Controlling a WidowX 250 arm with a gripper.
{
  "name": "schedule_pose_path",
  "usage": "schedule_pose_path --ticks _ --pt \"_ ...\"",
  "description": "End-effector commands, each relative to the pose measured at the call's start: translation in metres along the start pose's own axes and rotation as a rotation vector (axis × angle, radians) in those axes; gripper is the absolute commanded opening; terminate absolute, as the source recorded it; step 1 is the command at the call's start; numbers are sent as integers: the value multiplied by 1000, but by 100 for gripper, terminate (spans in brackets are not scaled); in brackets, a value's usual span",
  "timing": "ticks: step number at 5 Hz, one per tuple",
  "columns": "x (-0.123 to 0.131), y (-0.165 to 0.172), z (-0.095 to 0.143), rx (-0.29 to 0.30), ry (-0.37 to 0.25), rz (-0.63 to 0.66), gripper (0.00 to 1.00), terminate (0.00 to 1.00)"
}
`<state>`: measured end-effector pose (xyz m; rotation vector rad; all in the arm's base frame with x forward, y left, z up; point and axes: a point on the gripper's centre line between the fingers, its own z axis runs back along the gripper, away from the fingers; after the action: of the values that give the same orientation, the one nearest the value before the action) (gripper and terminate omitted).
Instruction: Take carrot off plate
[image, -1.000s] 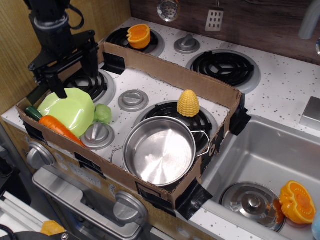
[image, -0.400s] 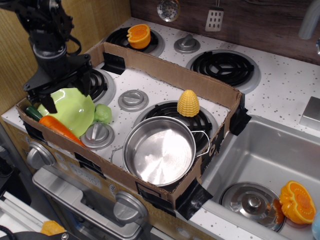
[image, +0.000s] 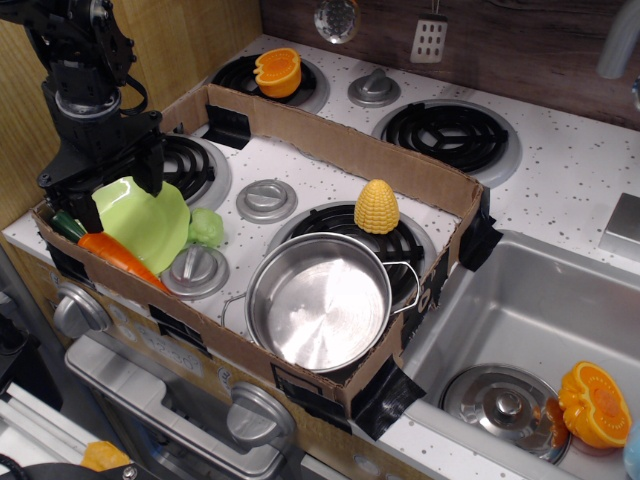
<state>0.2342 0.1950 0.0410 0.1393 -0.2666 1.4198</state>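
Note:
The orange carrot (image: 118, 255) lies along the front-left edge of the lime-green plate (image: 152, 225), its dark green stub pointing left against the cardboard wall. The plate sits tilted in the left corner of the cardboard box. My black gripper (image: 103, 185) hangs open just above the plate's back-left rim, behind the carrot's thick end. One finger (image: 150, 168) is at the plate's back edge, the other (image: 55, 192) is near the box's left wall. Nothing is held between the fingers.
The cardboard box wall (image: 340, 150) rings the stove area. A small pale-green vegetable toy (image: 207, 228) sits right of the plate, beside a steel knob (image: 195, 270). A steel pot (image: 318, 300) and yellow corn cob (image: 376, 207) stand further right. Orange halves lie on the back burner (image: 277, 70) and in the sink (image: 597, 405).
My gripper has moved left and lowered towards the plate's back-left edge, staying open. The carrot and plate have barely shifted.

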Motion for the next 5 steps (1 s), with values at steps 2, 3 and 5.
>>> schedule_pose_path --ticks 2,3,5 --pt "6 1 1 75 39 80 100 0" --pt "7 3 -9 79 81 73 100 0" --pt "-4 17 -21 -55 65 148 100 0"
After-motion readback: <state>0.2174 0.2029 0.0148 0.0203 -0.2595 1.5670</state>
